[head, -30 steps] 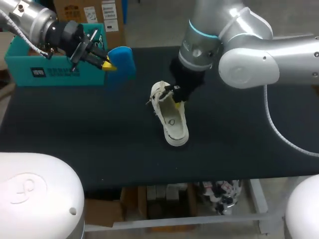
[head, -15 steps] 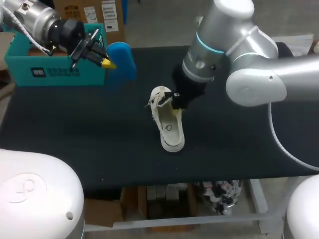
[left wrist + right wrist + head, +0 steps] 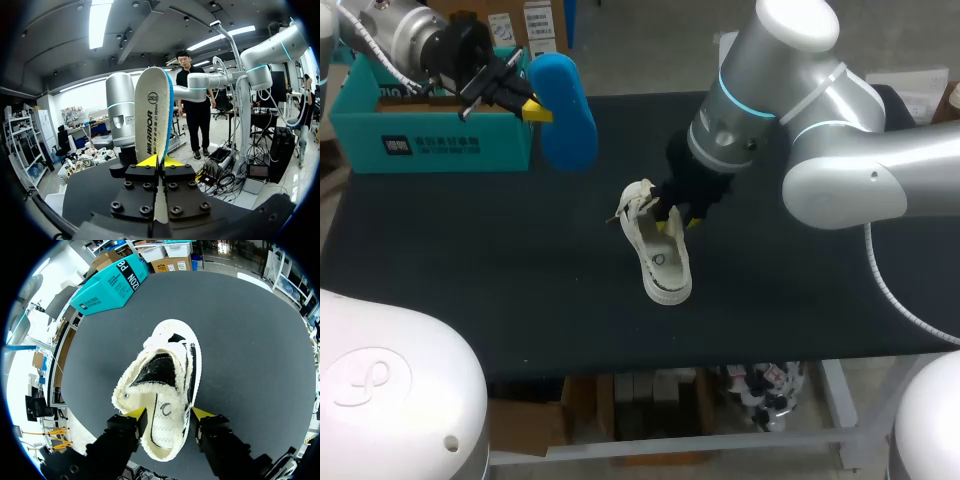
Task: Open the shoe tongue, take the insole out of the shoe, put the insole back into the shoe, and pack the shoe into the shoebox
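Note:
A white shoe [image 3: 658,250] lies on the black table [image 3: 470,250], its tongue pulled back and the pale inside showing [image 3: 155,367]. My right gripper [image 3: 678,222] hangs at the right side of the shoe's opening. In the right wrist view the right gripper [image 3: 169,415] is open, with its yellow fingertips [image 3: 135,413] spread to either side of the shoe's right wall. My left gripper [image 3: 533,108] is raised at the back left, shut on the insole [image 3: 565,110], blue underneath. In the left wrist view the insole [image 3: 152,115] stands upright, gripped edge-on in the left gripper [image 3: 160,161].
A teal shoebox [image 3: 430,140] stands at the table's back left corner, just behind the left gripper, and is seen beyond the shoe's toe [image 3: 107,285]. Bare black tabletop lies around the shoe on all sides.
My right gripper's fingers have spread apart at the right side of the shoe's opening. The left arm has raised the insole and swung it a little to the right. The shoe has barely shifted.

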